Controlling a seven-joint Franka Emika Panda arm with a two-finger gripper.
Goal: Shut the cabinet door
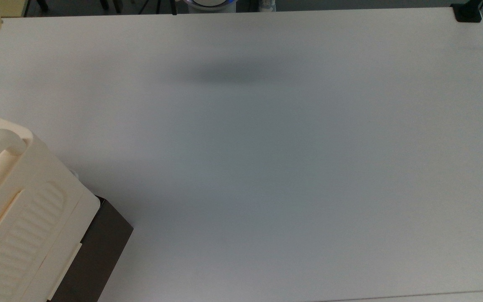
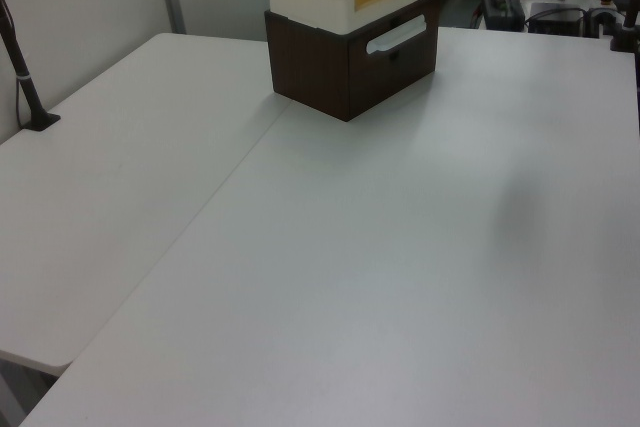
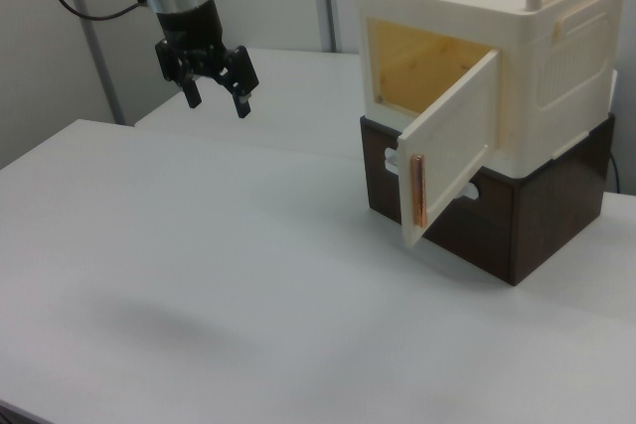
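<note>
The white tabletop (image 3: 199, 275) carries the cream cabinet (image 3: 556, 76) with its dark brown base (image 3: 537, 225), which stands near the right edge in the right view and at the lower left corner in the top view. The cabinet door (image 3: 452, 146) is swung open toward the table's middle, so the yellowish inside is visible. The black gripper (image 3: 214, 98) hangs in the air well apart from the door, above the far left part of the tabletop in the right view, with its jaws apart and holding nothing.

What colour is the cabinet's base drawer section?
Dark brown base, with a white handle, clearest in the left view.
</note>
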